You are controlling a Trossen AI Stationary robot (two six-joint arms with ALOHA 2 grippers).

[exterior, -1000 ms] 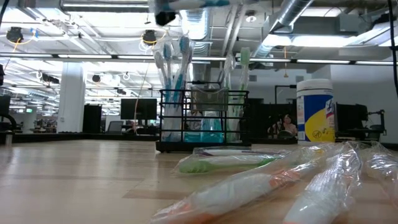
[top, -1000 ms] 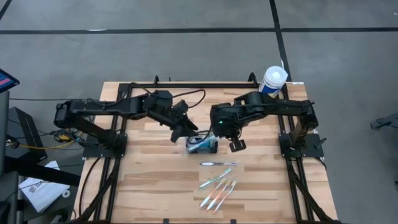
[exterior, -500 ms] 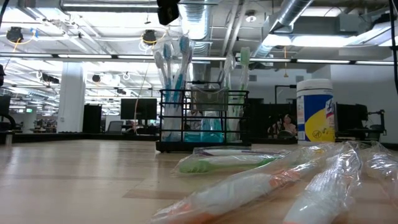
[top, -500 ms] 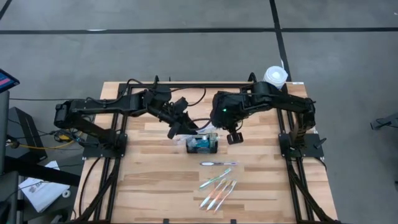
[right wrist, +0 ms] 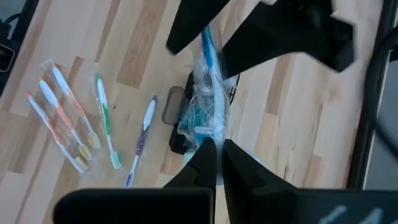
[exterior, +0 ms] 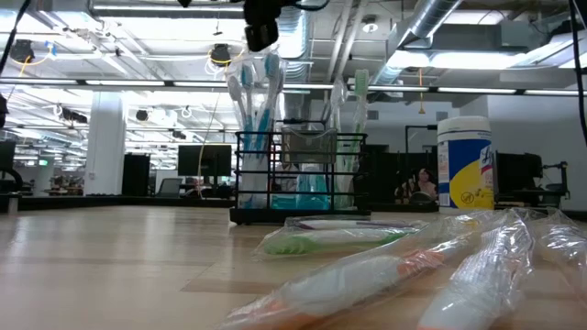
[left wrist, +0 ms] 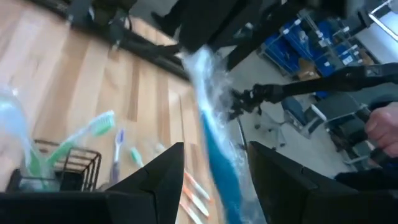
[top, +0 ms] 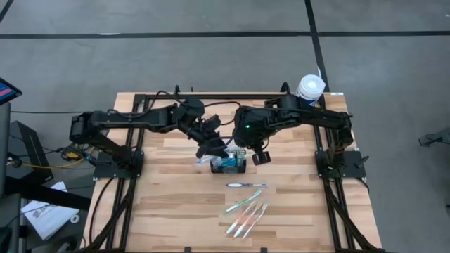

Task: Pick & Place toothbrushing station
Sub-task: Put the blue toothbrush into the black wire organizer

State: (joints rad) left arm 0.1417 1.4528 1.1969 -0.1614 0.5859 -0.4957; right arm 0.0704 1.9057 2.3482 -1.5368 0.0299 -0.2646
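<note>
Wooden table [top: 176, 204] boards hold the toothbrushing station [top: 228, 164] near the middle, already stuffed with wrapped brushes. Over it, the left gripper [top: 213, 148] is part open around a blue toothbrush [left wrist: 214, 140] in crinkly plastic. It should grip the brush, tip it upright and lower it slowly into a free slot (bumping could topple the station). The right gripper [top: 259, 156] waits just beside, fingers nearly together, holding that toothbrush. Spare toothbrushes [top: 246, 211] lie nearer the front edge.

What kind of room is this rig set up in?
Likely a large open lab or industrial workspace: exposed ceiling ducts, rows of monitors at distant desks, and a grey concrete floor around the wooden table.
</note>
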